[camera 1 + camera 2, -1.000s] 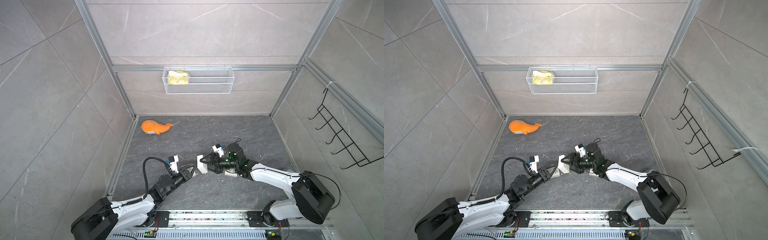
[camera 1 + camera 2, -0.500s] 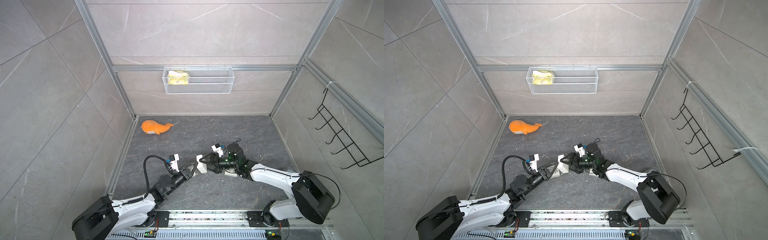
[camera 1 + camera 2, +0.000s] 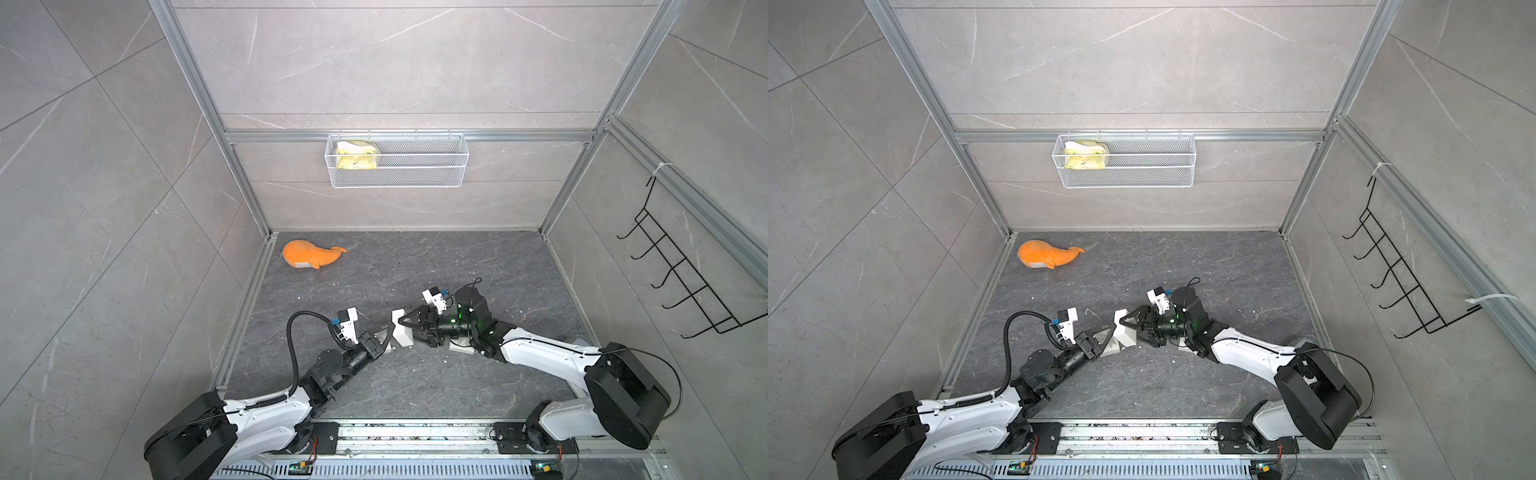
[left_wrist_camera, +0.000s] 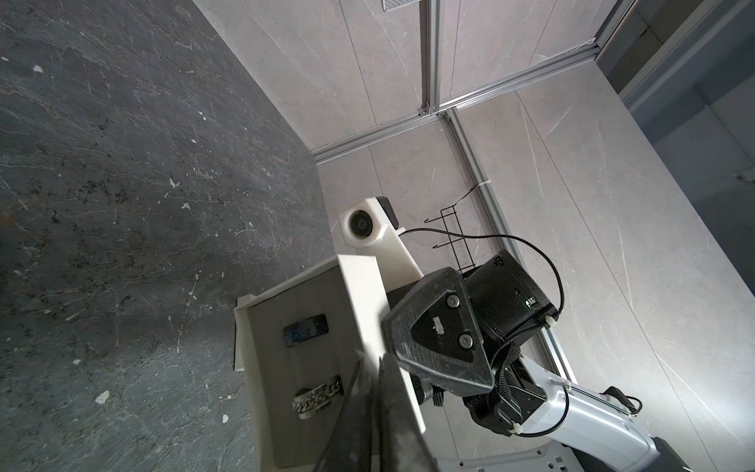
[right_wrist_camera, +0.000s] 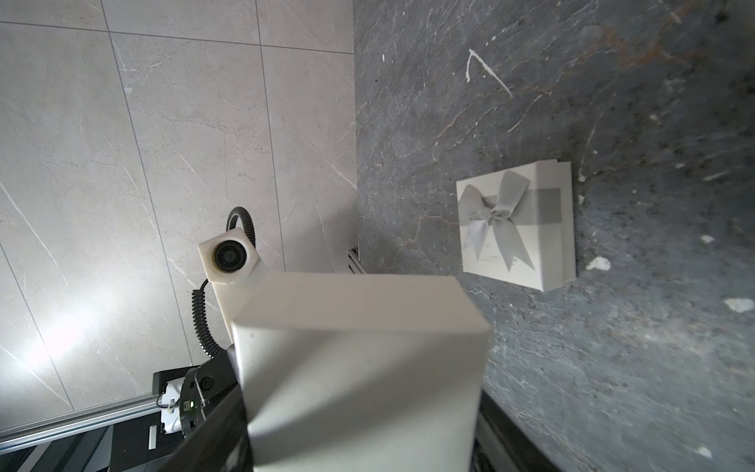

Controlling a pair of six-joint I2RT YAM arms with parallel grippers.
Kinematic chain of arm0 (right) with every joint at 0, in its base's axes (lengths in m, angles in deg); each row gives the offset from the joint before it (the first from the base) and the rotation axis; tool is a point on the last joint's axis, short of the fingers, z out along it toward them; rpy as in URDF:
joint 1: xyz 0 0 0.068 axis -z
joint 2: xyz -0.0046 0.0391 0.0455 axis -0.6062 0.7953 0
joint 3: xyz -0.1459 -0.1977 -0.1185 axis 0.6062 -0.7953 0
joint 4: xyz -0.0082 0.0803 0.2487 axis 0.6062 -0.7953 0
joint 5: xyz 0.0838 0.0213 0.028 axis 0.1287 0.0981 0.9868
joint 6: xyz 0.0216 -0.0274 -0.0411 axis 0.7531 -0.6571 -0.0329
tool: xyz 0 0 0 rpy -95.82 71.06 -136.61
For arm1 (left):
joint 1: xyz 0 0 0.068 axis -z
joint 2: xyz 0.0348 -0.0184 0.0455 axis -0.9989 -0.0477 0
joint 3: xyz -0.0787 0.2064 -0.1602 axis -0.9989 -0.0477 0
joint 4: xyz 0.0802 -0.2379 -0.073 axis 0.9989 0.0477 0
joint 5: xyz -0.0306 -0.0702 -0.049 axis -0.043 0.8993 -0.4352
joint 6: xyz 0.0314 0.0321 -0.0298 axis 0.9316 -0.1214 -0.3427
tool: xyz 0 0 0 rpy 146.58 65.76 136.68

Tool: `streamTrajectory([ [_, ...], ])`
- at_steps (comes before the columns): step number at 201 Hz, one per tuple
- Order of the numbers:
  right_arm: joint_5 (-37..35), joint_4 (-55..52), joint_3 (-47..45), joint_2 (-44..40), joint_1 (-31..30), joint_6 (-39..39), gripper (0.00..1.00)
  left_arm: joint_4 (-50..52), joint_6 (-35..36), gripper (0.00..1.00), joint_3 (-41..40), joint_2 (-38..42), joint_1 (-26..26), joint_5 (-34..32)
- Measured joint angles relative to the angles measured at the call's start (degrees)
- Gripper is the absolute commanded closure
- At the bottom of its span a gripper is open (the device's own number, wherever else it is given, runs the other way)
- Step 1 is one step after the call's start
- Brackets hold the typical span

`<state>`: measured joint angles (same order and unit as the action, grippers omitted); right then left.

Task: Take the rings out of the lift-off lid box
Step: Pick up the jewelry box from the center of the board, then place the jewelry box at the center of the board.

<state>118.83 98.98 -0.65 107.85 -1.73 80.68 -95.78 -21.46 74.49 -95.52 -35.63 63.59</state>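
Observation:
My right gripper (image 3: pixel 405 330) (image 5: pixel 363 412) is shut on the white lift-off lid box (image 3: pixel 402 332) (image 5: pixel 359 359) and holds it off the floor, tipped on its side, with its open side facing the left arm. Inside the box (image 4: pixel 310 367), a black ring (image 4: pixel 305 330) and a chain-patterned ring (image 4: pixel 318 397) sit against its inner floor. My left gripper (image 3: pixel 390 338) (image 4: pixel 369 361) has its jaws closed on the box's side wall, one finger inside and one outside, beside the chain-patterned ring. The box's side wall is between its fingers.
A white gift box with a grey bow (image 5: pixel 517 224) lies on the dark floor beyond the held box. Another white piece (image 3: pixel 459 347) lies under the right arm. An orange plush whale (image 3: pixel 309 257) is at the back left. A wire basket (image 3: pixel 397 166) and a hook rack (image 3: pixel 681 282) hang on the walls.
The left gripper has stayed at the box opening and its jaws have come together. The right gripper has kept the box still.

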Motion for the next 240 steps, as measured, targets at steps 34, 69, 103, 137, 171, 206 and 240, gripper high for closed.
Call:
streamTrajectory([
  [34, 0.00, 0.44, 0.00, 0.00, -0.11, 0.00, 0.26, 0.44, 0.02, 1.00, 0.04, 0.57, 0.13, -0.33],
  [69, 0.02, 0.61, 0.00, 0.00, -0.28, 0.02, 0.19, 0.46, 0.09, 1.00, 0.11, 0.76, 0.15, -0.37],
  [103, -0.09, -2.23, 0.04, -1.18, -0.70, -1.40, 0.10, 1.25, 0.96, 1.00, 0.94, 1.29, 0.13, -0.39],
  [137, -3.15, -12.90, 1.81, -6.10, -0.02, -7.72, 0.05, 8.15, 3.39, 1.00, 3.48, 4.17, 0.15, -0.37],
  [171, -8.87, -25.14, 3.82, -14.99, 3.32, -15.32, 0.05, 19.93, 8.55, 1.00, 8.22, 6.32, 0.31, -0.48],
  [206, -14.08, -35.54, 6.80, -22.08, 4.44, -21.57, 0.05, 29.57, 14.21, 1.00, 13.99, -1.20, 0.61, -0.52],
  [240, -17.97, -42.97, 6.95, -27.06, 4.48, -25.20, 0.05, 37.16, 19.32, 1.00, 20.33, -13.60, 1.95, -0.44],
])
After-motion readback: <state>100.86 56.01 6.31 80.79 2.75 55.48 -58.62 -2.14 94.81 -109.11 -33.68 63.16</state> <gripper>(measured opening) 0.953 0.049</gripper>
